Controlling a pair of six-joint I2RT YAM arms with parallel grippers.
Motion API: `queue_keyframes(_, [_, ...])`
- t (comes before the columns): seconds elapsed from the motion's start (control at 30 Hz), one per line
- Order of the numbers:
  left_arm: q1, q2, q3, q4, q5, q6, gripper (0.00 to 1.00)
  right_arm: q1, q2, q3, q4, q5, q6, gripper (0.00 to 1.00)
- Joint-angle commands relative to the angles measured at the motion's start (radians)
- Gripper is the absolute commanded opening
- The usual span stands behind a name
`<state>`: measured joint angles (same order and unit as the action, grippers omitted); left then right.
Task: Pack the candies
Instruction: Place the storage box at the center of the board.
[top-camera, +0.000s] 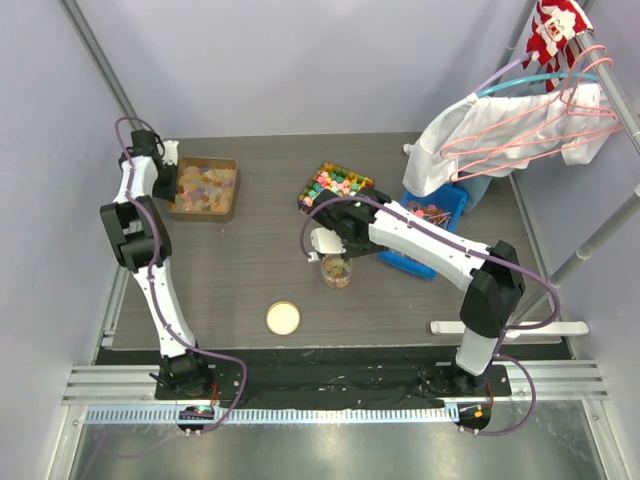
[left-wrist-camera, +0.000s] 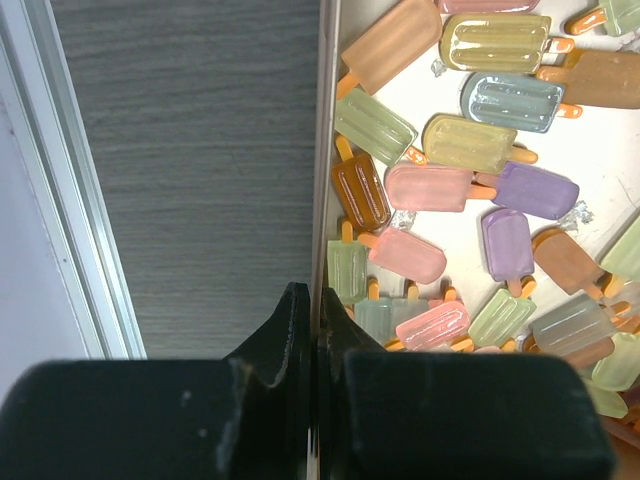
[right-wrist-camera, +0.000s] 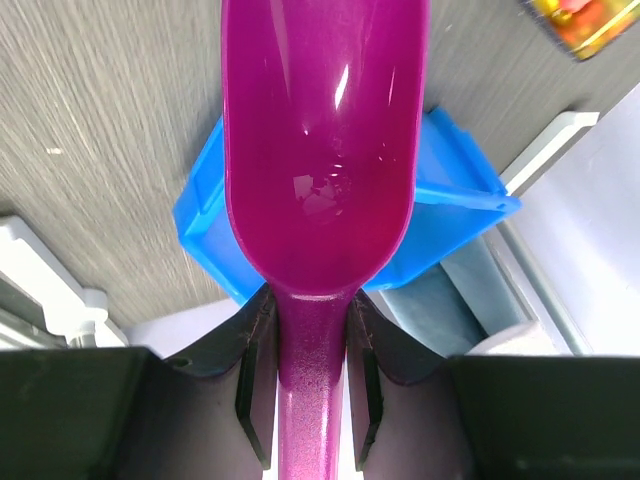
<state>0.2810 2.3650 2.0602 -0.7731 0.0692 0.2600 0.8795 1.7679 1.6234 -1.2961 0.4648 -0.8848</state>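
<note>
So, way off to the left of the jar (top-camera: 337, 271) and further back, we've got the brown box (top-camera: 204, 216) with the candies (left-wrist-camera: 430, 188) piled in it. They're little ice-lolly shapes in orange, yellow, pink, purple and pale blue. The left gripper (left-wrist-camera: 310, 305) sits at the side of that box farthest from the jar. Its fingers are pressed together with the thin wall of the box pinched between them.

In front of the jar and a bit left, we see a round pale lid (top-camera: 283, 318) lying flat. The jar itself stands upright with something orange-brown in the bottom.

Close by the jar, just behind it, is the right gripper (right-wrist-camera: 310, 330). Its fingers are clamped on the handle of a magenta scoop (right-wrist-camera: 325, 150), and the bowl looks empty to us.

Further behind the jar is a pile of bright little sweets (top-camera: 338, 183), and to the jar's right there's a blue bin (top-camera: 398, 262).
</note>
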Motion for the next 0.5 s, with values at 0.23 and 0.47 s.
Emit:
queue_keyframes(0.23, [0.020, 0.114, 0.248, -0.002, -0.120, 0.030, 0.00, -0.065, -0.071, 0.118, -0.015, -0.198, 0.027, 0.01])
queue_keyframes(0.47, [0.027, 0.165, 0.327, 0.035, -0.213, 0.074, 0.30, -0.102, -0.094, 0.105, 0.004, -0.259, 0.029, 0.01])
